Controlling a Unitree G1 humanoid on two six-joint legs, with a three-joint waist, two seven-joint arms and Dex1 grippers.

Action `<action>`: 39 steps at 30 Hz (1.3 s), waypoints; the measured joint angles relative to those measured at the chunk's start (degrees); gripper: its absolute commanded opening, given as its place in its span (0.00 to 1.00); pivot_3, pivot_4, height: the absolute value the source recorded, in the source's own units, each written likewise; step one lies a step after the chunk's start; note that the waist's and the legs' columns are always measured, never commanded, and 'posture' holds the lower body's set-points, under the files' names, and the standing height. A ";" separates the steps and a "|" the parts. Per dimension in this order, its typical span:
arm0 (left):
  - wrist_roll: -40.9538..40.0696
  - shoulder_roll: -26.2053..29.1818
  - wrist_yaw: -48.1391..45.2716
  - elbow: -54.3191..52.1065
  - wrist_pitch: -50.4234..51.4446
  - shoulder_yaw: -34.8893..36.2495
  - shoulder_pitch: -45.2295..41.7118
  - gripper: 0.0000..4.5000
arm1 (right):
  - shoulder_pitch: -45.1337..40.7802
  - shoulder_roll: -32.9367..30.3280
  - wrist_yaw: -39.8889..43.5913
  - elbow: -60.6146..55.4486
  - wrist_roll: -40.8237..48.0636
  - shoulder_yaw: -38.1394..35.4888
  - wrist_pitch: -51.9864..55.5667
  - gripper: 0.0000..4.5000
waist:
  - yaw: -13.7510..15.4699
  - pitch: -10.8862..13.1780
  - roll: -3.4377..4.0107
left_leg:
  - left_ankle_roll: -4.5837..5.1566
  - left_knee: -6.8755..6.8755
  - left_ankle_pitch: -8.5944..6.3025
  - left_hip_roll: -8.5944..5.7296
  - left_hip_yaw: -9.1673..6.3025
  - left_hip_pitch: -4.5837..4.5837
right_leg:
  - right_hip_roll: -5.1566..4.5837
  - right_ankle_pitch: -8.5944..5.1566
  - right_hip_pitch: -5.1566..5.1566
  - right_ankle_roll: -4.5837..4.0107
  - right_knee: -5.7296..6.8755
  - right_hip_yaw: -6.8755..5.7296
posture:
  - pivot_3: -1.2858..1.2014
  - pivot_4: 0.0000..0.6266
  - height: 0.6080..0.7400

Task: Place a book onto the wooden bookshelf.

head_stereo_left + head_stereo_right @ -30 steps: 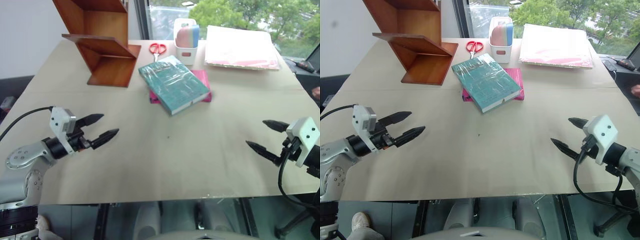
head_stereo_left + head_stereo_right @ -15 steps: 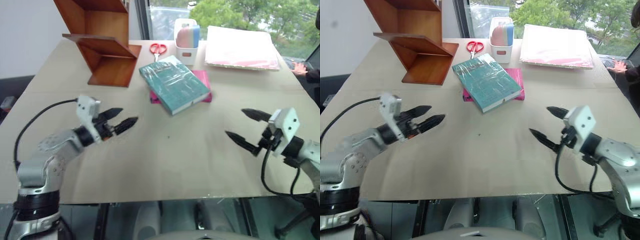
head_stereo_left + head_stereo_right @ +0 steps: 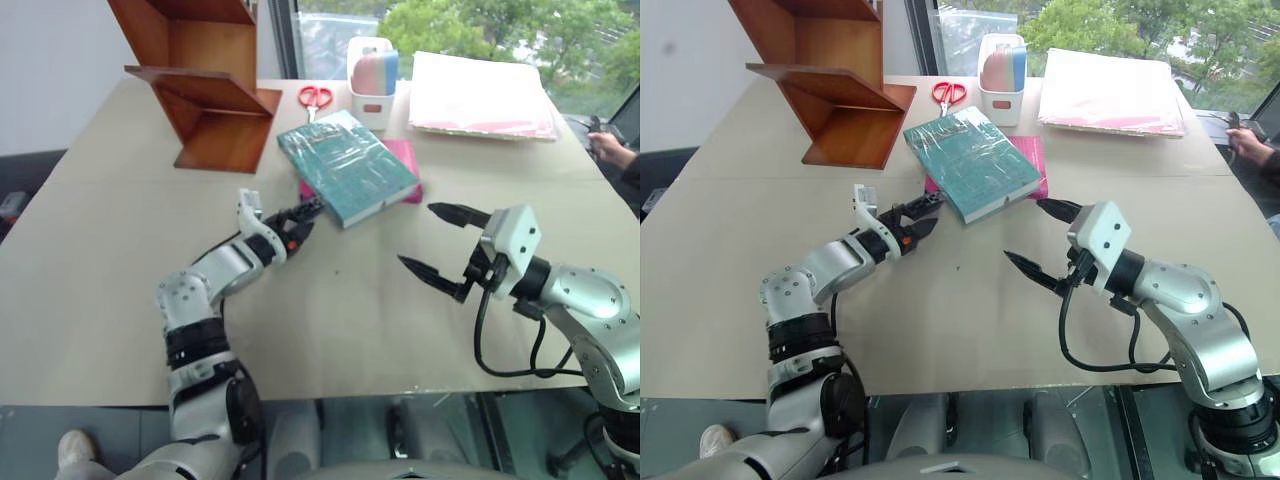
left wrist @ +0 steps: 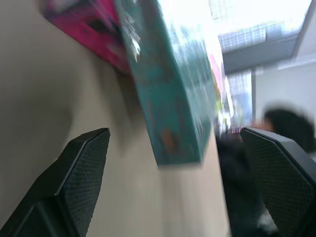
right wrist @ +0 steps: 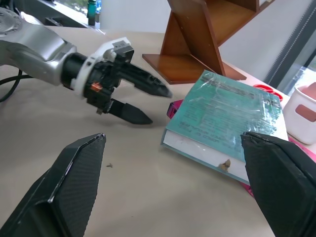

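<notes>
The teal book in glossy wrap lies flat on a pink book at the middle of the table. My left gripper is open, with its fingertips just short of the teal book's near left corner. The left wrist view shows that corner close ahead, between the fingers. My right gripper is also open. It hovers over the table near the book's right corner, holding nothing. The wooden bookshelf stands at the far left of the table, to the left of the books.
Red scissors and a white holder with pastel items sit behind the books. A stack of white and pink sheets lies at the far right. A person's hand shows at the right edge. Bare tabletop stretches in front.
My left arm swung right and forward up to the teal book's corner, rolling its wrist. My right gripper moved left toward the middle of the table. Both stayed open.
</notes>
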 measured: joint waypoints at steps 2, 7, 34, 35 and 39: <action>-0.07 -0.60 0.27 6.25 -2.74 1.44 -3.34 0.99 | -0.70 0.36 -0.21 0.03 -0.51 0.65 -0.04 1.00 | 0.10 0.00 -0.01 | 0.00 0.00 0.00 -0.02 -0.02 -0.01 | 0.00 0.00 0.00 0.00 -0.01 -0.02 | 0.52 0.24 1.00; 0.71 0.36 -2.04 18.71 -5.28 2.33 -10.48 0.99 | -1.82 0.54 -0.38 0.32 -1.56 1.01 -0.28 1.00 | 0.34 0.01 -0.02 | 0.00 -0.02 0.00 -0.04 -0.04 -0.10 | -0.01 0.00 -0.02 0.00 -0.08 -0.06 | 0.52 0.24 1.00; -5.96 -15.47 15.73 1.88 -7.34 5.46 -5.66 0.03 | -1.71 1.62 -2.53 0.92 -4.09 1.48 -0.55 1.00 | -0.03 0.03 -0.06 | -0.03 -0.06 0.01 -0.08 -0.06 0.04 | -0.05 0.00 0.05 0.01 -0.02 -0.03 | 0.52 0.24 1.00; -6.01 -15.52 16.63 0.27 -8.60 4.89 -4.91 0.03 | -1.72 1.62 -2.48 0.95 -4.08 1.51 -0.58 1.00 | -0.14 0.02 -0.05 | -0.03 -0.06 0.01 -0.08 -0.06 0.05 | -0.05 0.00 0.06 0.01 -0.02 -0.02 | 0.52 0.24 1.00; -6.66 -15.56 18.64 -3.13 -12.51 2.82 -2.92 0.03 | -2.03 1.63 -2.18 1.24 -4.10 1.91 -0.83 1.00 | -0.02 0.00 -0.09 | -0.03 -0.02 0.01 -0.10 -0.06 0.04 | -0.06 0.00 0.08 0.01 -0.03 -0.02 | 0.52 0.24 1.00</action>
